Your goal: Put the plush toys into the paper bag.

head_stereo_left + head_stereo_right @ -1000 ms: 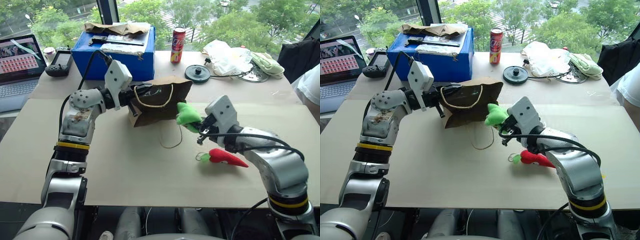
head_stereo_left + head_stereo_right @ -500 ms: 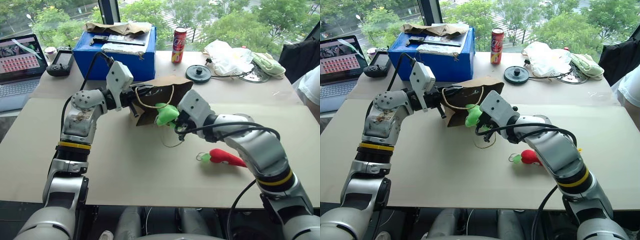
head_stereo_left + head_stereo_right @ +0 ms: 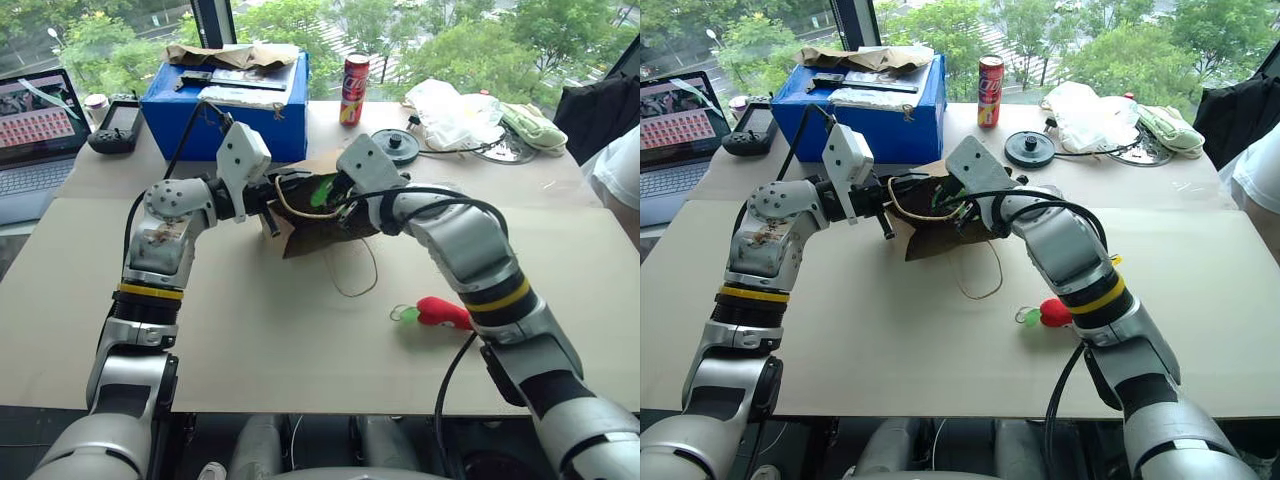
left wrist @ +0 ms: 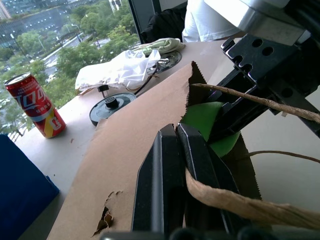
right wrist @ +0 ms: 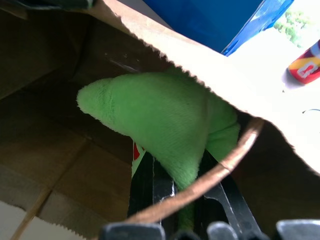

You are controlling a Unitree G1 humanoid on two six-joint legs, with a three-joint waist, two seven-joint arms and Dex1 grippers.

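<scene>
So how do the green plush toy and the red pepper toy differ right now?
The green plush toy is gripped by the right end effector and sits in the mouth of the paper bag; the red pepper toy lies loose on the table, outside the bag. The green toy is rounded and plain green; the red pepper toy is pointed, with a green stem end. Both are small soft toys.

Green plush toy point(image 5: 165, 120) inside the brown paper bag's point(image 3: 335, 225) mouth, red pepper toy point(image 3: 440, 312) lying on table
</scene>
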